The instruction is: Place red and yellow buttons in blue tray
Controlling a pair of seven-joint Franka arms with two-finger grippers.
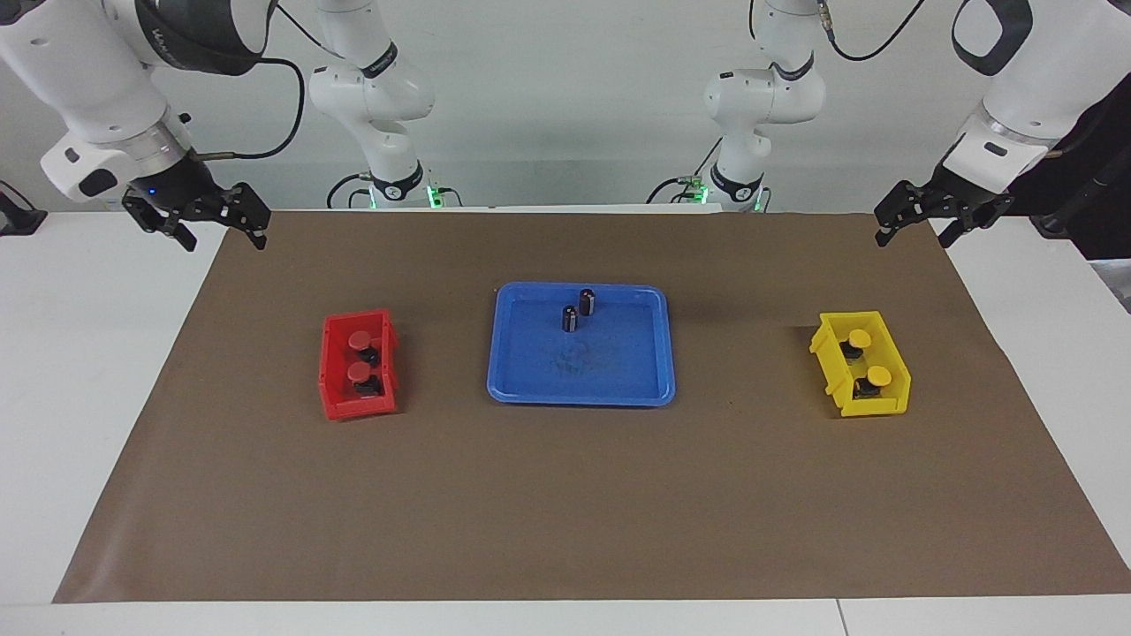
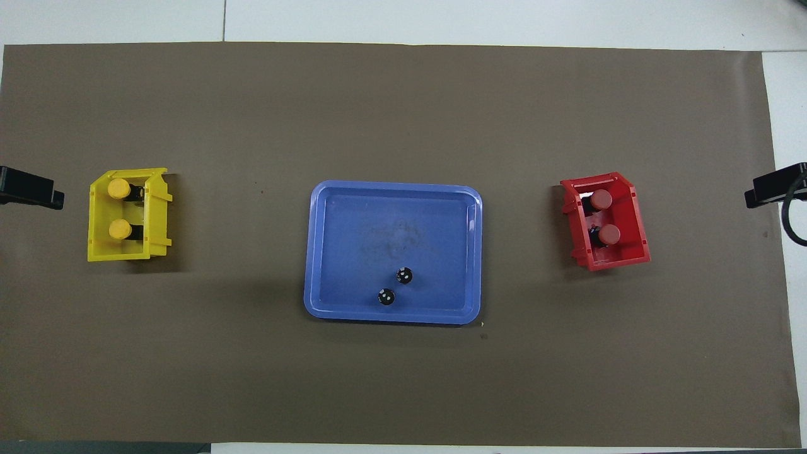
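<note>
Two red buttons [image 1: 360,339] [image 1: 359,370] lie in a small red bin [image 1: 336,402] toward the right arm's end; they also show in the overhead view [image 2: 601,199] [image 2: 609,234]. Two yellow buttons [image 1: 859,337] [image 1: 877,377] lie in a small yellow bin [image 1: 870,408] toward the left arm's end, also in the overhead view [image 2: 118,188] [image 2: 120,229]. The blue tray [image 1: 579,399] [image 2: 391,318] sits mid-table between the bins. My right gripper [image 1: 221,231] is open and empty, raised over the mat's edge. My left gripper [image 1: 914,228] is open and empty, raised over the other edge.
Two dark capless cylinders [image 1: 587,301] [image 1: 570,318] stand upright in the blue tray at its side nearer the robots, also in the overhead view [image 2: 404,275] [image 2: 386,296]. A brown mat [image 1: 565,512] covers the white table.
</note>
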